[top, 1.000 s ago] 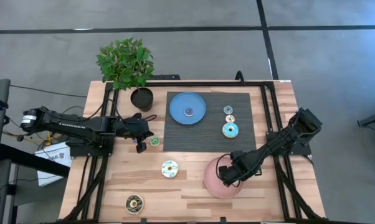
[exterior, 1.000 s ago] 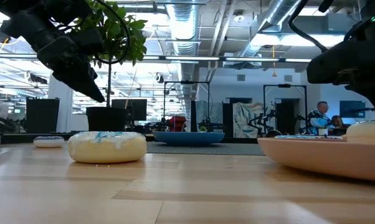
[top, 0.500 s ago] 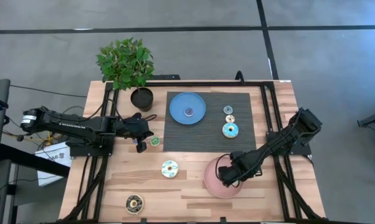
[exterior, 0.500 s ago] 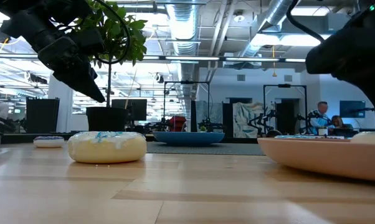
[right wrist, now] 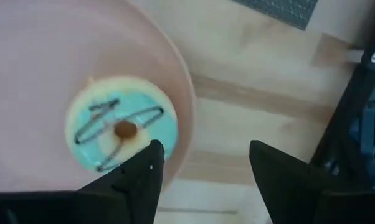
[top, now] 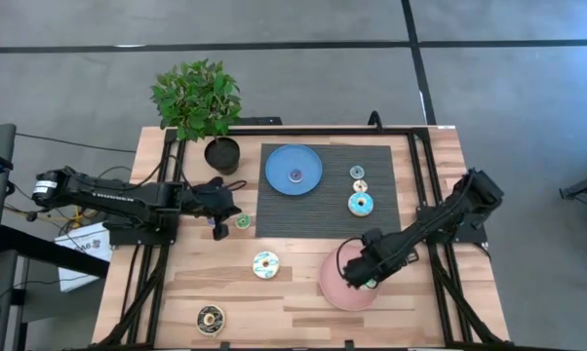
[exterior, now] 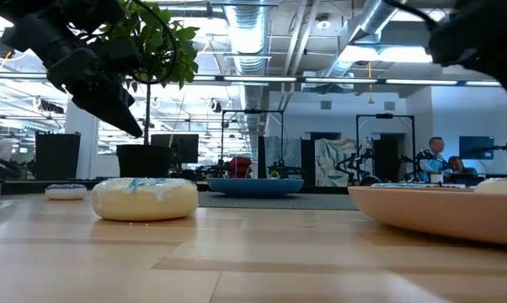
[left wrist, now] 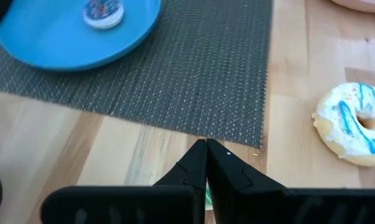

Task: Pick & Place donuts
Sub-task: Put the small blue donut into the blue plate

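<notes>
Right gripper (right wrist: 203,165) jaws spread above pink plate (right wrist: 38,56), teal donut (right wrist: 121,130) lying free on it. Left gripper (left wrist: 206,152) jaws pressed together, green donut (top: 243,221) at its 3 o'clock on bench (top: 293,297). Donuts probably light, rigid, slick; pinch across ring.

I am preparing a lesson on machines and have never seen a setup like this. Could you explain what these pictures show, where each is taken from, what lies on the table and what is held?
Two dark robot arms work at a wooden table. One picture looks down from above, one looks level across the tabletop, and two come from cameras on the wrists. On the table lie a dark woven mat, a flat blue plate, a pink plate, a potted green plant and several small toy donuts. The left gripper is shut and holds nothing visible; it hovers beside a tiny green donut. The right gripper is open above the pink plate, where a light blue iced donut lies.
</notes>
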{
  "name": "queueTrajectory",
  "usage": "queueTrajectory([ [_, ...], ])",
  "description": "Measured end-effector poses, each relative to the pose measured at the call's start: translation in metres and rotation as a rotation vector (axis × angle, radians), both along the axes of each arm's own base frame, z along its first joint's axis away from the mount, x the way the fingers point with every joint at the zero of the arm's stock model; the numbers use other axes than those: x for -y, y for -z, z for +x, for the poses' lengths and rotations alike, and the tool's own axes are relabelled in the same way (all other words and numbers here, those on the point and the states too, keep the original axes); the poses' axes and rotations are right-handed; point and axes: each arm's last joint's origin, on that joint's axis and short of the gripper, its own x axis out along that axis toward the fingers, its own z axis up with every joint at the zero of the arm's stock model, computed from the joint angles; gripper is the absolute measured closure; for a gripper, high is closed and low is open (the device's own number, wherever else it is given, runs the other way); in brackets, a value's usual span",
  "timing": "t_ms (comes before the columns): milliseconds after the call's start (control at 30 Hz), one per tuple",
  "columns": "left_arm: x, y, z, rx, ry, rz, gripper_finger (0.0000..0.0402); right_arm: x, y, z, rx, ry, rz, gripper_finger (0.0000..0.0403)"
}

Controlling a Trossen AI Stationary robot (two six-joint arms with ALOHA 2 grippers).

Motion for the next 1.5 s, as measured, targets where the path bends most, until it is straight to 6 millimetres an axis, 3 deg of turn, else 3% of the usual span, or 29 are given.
queueTrajectory([
  [100,0.000,-0.001,0.001,0.010,0.026,0.028,0.0401,0.009,0.000,0.006,0.008,0.000,0.007,0.0191],
  [267,0.000,-0.002,0.002,0.019,0.032,0.036,0.0401,0.021,0.002,0.027,0.166,-0.167,0.010,0.0238],
  [500,0.002,-0.002,0.002,0.019,0.082,0.009,0.0401,0.026,0.001,0.043,0.331,-0.591,-0.108,0.0389],
  [600,0.003,-0.002,0.002,0.021,0.105,-0.015,0.0401,0.026,0.001,0.035,0.412,-0.726,-0.182,0.0390],
  [700,0.003,-0.003,0.002,0.024,0.108,-0.042,0.0401,0.033,0.006,0.013,0.521,-0.743,-0.218,0.0400],
  [833,0.004,-0.006,0.004,0.063,0.106,-0.056,0.0401,0.051,0.015,-0.023,0.707,-0.763,-0.235,0.0402],
  [1000,0.006,-0.013,0.009,0.146,0.127,-0.037,0.0401,0.077,0.018,-0.055,0.958,-0.952,-0.336,0.0402],
  [1167,0.013,-0.033,0.013,0.146,0.052,-0.010,0.0401,0.100,0.016,-0.078,0.979,-1.038,-0.409,0.0402],
  [1367,0.021,-0.048,0.008,0.076,-0.091,0.022,0.0401,0.113,0.010,-0.088,0.937,-1.117,-0.470,0.0402],
  [1500,0.023,-0.048,0.002,0.033,-0.245,-0.156,0.0401,0.117,0.010,-0.089,0.903,-1.178,-0.498,0.0402],
])
